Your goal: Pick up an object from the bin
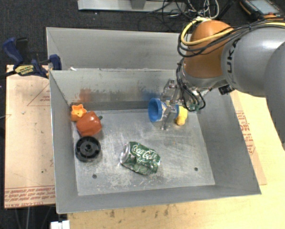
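The gripper (168, 114) sits low near the back right of the bin (61, 128), between a blue cup-shaped piece (155, 110) on the view's left and a small yellow piece (181, 118) on its right, both just beside it. I cannot tell how far open it is, or whether it has hold of either. The risk, I judge, is that closing here catches only an edge that slips on lifting, or shoves the blue piece against the back wall

I'm viewing the grey bin (190, 151). A green can (140, 158), black disc (87, 149), orange toy (87, 122) and blue cup (155, 110) are lying inside.
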Controlling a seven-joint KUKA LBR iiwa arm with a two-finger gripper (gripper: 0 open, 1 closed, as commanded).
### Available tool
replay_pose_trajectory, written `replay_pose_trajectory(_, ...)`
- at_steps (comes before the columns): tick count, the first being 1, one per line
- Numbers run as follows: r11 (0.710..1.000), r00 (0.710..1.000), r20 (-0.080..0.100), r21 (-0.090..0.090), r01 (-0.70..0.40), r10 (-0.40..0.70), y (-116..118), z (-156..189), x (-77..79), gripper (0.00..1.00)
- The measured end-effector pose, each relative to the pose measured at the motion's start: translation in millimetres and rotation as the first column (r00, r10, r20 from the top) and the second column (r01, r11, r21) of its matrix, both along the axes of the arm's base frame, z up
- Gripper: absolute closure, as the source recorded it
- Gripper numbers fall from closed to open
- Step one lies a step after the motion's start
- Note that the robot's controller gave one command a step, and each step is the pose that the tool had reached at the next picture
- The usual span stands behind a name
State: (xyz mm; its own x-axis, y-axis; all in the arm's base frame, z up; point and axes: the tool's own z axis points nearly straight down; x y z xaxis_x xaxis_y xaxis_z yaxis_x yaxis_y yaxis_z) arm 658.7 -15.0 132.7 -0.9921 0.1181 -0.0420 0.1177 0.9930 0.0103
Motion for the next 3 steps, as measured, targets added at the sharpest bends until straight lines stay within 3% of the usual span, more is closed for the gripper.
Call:
replay_pose_trajectory(1, 0.999, 0.998, -0.043, 0.0, -0.051, 0.051, 40, -31, -9.7, 0.0)
replay_pose_trajectory(2, 0.999, 0.999, -0.023, -0.002, 0.049, -0.049, 24, -47, 1.6, 1.0)
replay_pose_trajectory(3, 0.999, 0.999, -0.022, -0.002, 0.049, -0.049, 24, -47, 1.7, 1.0)
